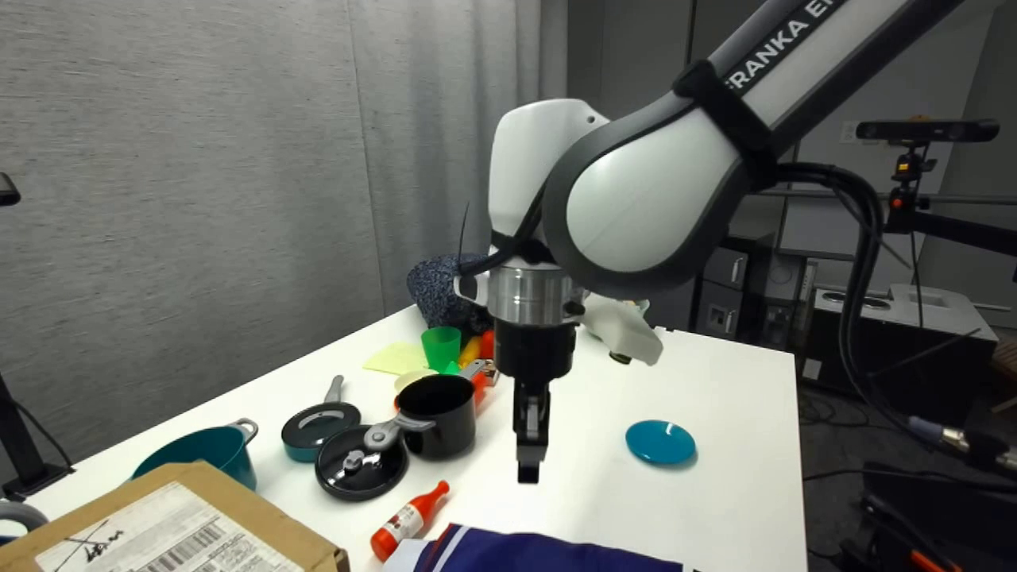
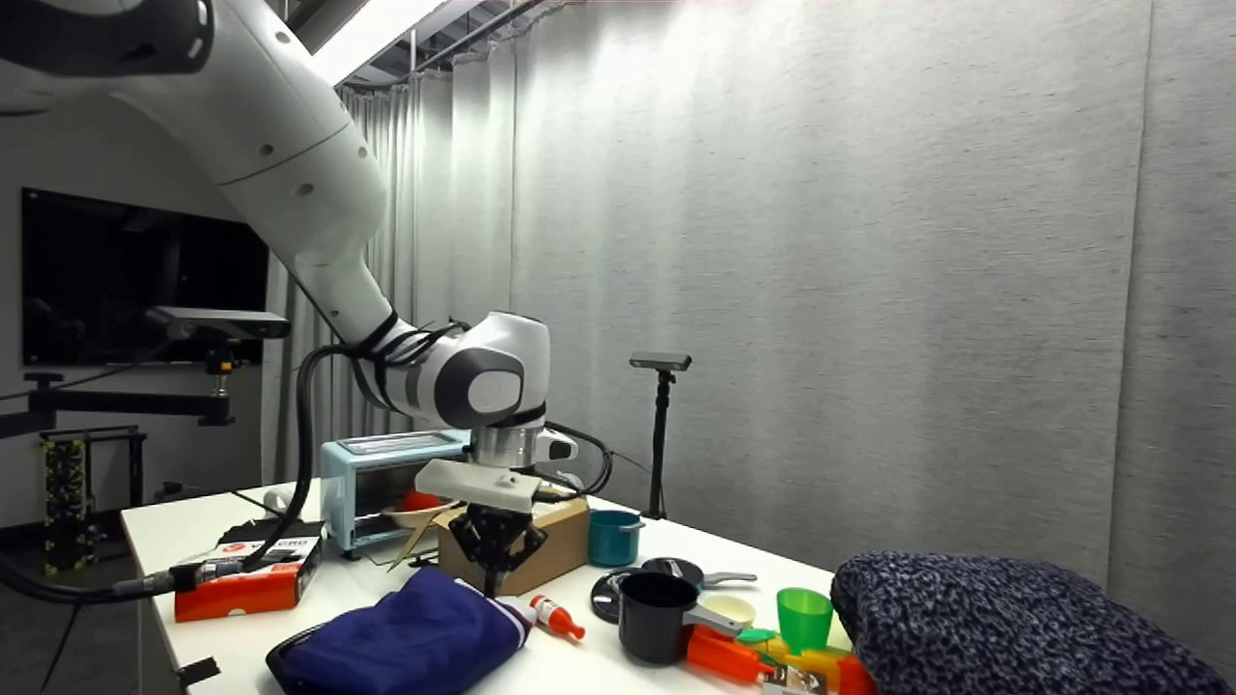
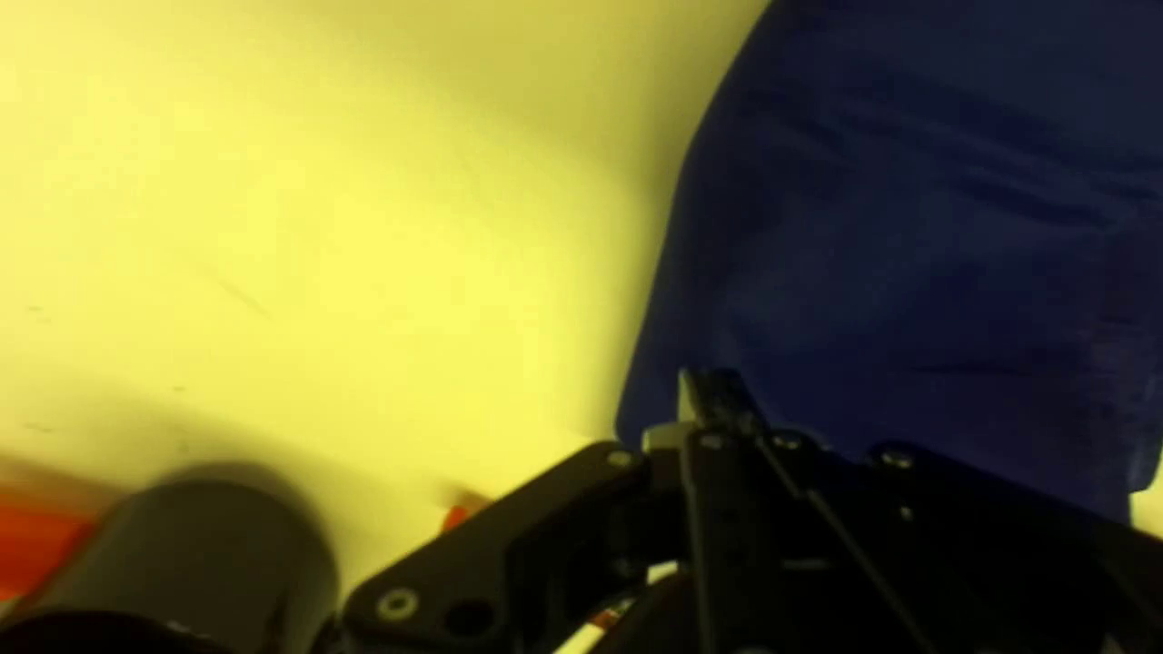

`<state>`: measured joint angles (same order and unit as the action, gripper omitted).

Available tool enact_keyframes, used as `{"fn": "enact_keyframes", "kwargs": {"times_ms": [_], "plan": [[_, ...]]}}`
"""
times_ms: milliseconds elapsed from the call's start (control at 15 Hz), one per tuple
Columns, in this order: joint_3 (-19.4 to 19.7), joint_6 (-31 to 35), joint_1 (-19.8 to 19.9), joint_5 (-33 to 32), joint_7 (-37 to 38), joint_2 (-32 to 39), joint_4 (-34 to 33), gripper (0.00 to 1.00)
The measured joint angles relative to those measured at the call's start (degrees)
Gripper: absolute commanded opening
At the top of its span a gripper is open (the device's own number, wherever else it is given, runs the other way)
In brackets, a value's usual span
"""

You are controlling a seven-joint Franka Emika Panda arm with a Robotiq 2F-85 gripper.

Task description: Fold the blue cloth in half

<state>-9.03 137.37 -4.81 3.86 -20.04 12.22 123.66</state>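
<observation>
Blue cloth (image 2: 391, 637) lies left of red bottle (image 2: 557, 616) in exterior view, puffy, rumpled. Looks soft, light, floppy, not breakable; may bunch up. Gripper (image 2: 492, 582) next, near bottle on same side, tips pressed together, seems to hold nothing. Then cloth's white striped edge (image 2: 521, 619), just beside bottle: good spot to pinch, once tips spread.

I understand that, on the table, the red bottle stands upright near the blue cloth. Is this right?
Not quite: on the table, the red bottle near the blue cloth lies on its side, as both exterior views show.
</observation>
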Motion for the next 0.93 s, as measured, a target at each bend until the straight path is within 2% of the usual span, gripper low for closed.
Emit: {"fn": "enact_keyframes", "kwargs": {"times_ms": [200,467,733,800,867,933], "plan": [[2.4,-0.4,-0.1,-7.8,11.5,-1.3,-0.6,0.0],[5.1,-4.1,-0.1,-10.6,23.2,-1.4,-2.2,0.0],[6.8,-10.1,0.7,-8.9,27.0,-2.2,-3.3,0.0],[7.2,-11.6,1.1,-8.1,27.1,-2.9,-3.3,0.05],[7.5,-13.0,1.5,-7.3,27.1,-3.6,-3.3,0.03],[7.8,-14.2,2.0,-6.3,26.9,-4.3,-3.2,0.06]]}}
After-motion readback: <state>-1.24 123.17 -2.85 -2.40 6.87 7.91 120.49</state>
